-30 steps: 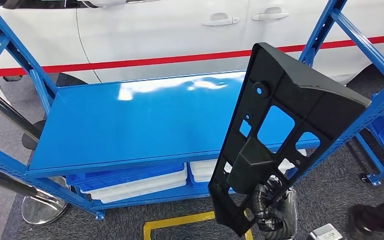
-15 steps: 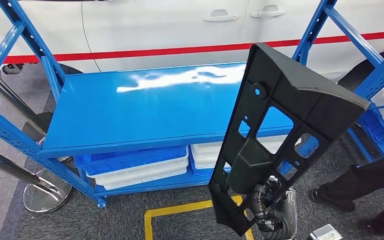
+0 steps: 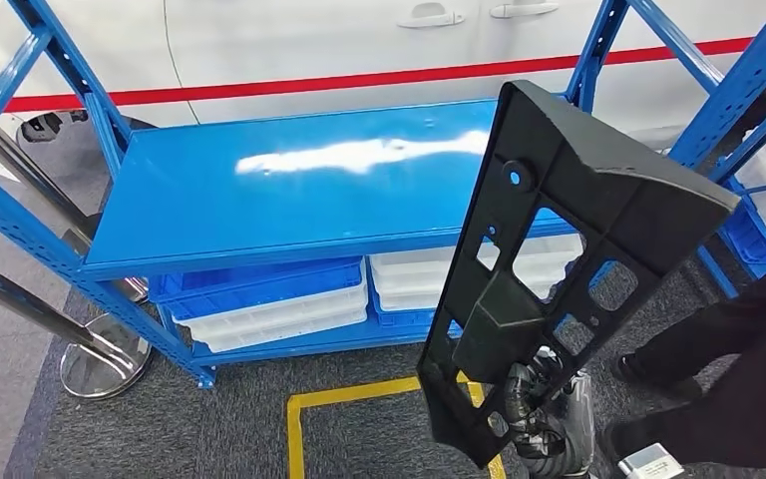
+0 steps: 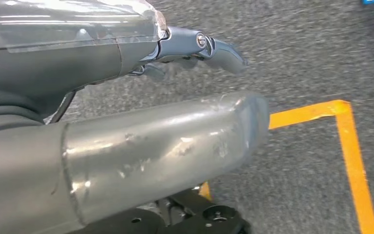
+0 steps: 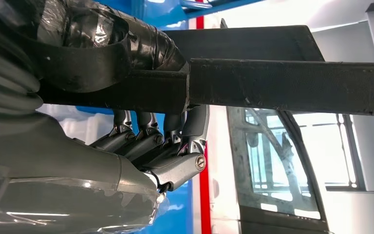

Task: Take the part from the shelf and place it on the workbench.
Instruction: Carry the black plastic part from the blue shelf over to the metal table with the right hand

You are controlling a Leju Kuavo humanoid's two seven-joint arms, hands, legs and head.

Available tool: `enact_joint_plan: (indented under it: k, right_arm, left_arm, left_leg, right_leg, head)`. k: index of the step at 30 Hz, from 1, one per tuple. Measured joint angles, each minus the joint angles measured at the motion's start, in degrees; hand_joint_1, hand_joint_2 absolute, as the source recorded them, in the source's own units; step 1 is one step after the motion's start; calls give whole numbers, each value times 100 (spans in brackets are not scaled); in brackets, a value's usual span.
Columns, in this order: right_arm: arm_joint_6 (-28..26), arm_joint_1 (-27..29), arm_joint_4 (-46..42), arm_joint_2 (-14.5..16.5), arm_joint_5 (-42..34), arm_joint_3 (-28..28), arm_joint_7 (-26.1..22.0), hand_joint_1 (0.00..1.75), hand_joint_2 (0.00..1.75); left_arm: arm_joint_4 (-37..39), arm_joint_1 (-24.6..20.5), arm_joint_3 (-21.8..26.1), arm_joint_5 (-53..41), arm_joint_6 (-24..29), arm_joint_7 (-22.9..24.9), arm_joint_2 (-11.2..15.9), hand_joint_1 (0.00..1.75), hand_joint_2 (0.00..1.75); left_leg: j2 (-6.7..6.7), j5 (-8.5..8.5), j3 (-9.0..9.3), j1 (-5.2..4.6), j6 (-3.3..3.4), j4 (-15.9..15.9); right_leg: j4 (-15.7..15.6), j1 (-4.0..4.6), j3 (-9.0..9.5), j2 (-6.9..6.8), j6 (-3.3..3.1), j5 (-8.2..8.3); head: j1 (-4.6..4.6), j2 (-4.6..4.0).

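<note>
From the head view, the blue shelf (image 3: pixel 289 185) stands left, its top board bare. Right of it, the right robot hand (image 3: pixel 544 424) grasps the black part (image 3: pixel 559 249) by its lower end, upright and tilted. The right wrist view shows fingers (image 5: pixel 148 141) curled against the part. The left wrist view shows the left robot hand (image 4: pixel 126 112) released, over grey carpet.

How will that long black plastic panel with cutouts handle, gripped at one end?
The long black plastic panel with cutouts likely stays stiff: it stands upright unbent above the right hand. Probably light for its size, being thin-walled with many openings. Held only near its bottom end, it may swing or tip.
</note>
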Motion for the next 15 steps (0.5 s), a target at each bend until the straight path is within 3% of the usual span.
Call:
enact_joint_plan:
  k: [1, 3, 5, 7, 8, 11, 12, 13, 14, 15]
  right_arm:
    - [1, 0, 0, 0, 0, 0, 10, 175, 175]
    - [1, -5, -3, 0, 0, -1, 24, 175, 175]
    - [1, -15, -8, 0, 0, -1, 29, 175, 175]
    - [-1, -17, -9, -1, 1, -2, 32, 175, 175]
    - [-1, -15, -13, -2, 2, -2, 36, 175, 175]
    - [0, -10, -24, -3, 10, -3, 50, 175, 175]
    - [0, -10, -24, -3, 15, -3, 52, 175, 175]
    - [-1, -10, -24, -4, 21, -3, 54, 175, 175]
    - [-1, -11, -24, -4, 28, -2, 55, 175, 175]
    - [-1, -13, -24, -4, 37, -2, 56, 175, 175]
  left_arm:
    - [-11, -4, 5, 0, -6, 3, 0, 0, 0]
    - [-41, -12, 23, -3, -16, 4, -1, 0, 0]
    - [-62, -16, 48, -6, -26, 4, -4, 0, 0]
    - [-61, -11, 79, -7, -37, 7, -19, 0, 0]
    - [-61, -6, 92, -10, -41, 7, -26, 0, 0]
    - [-60, 0, 117, -39, -44, -1, -34, 0, 0]
    - [-60, 0, 126, -55, -45, -5, -34, 0, 0]
    - [-60, -1, 134, -72, -48, -10, -35, 0, 0]
    - [-60, -2, 142, -86, -51, -15, -36, 0, 0]
    - [-60, -3, 149, -99, -53, -20, -38, 0, 0]
  left_leg:
    - [-1, 80, 305, -10, 45, -413]
    - [-5, 52, 806, -40, 113, -1183]
    - [-8, 15, 931, -77, 151, -1451]
    - [7, 143, 862, -64, 211, -1483]
    - [21, 221, 804, -51, 253, -1501]
    - [54, 422, 554, -47, 319, -1490]
    - [57, 484, 461, -50, 316, -1471]
    - [57, 541, 367, -52, 308, -1444]
    - [57, 592, 274, -53, 295, -1410]
    - [55, 634, 185, -52, 280, -1369]
  right_leg:
    - [22, 7, -63, -1, 10, 47]
    - [42, 18, -128, -5, 58, 137]
    - [20, 5, -126, -15, 135, 231]
    - [33, -13, -150, -5, 212, 225]
    - [143, -20, -203, 8, 241, 69]
    - [1061, -46, -464, 29, 306, -762]
    - [1384, -49, -508, 29, 324, -893]
    - [1569, -50, -482, 29, 334, -890]
    - [1565, -50, -362, 29, 337, -777]
    - [1342, -50, -133, 29, 331, -619]
  head:
    - [0, 0]
    - [1, 0]
    - [0, 0]
    - [-1, 0]
    - [0, 0]
    - [2, 0]
    - [2, 0]
    - [1, 0]
    - [1, 0]
    - [1, 0]
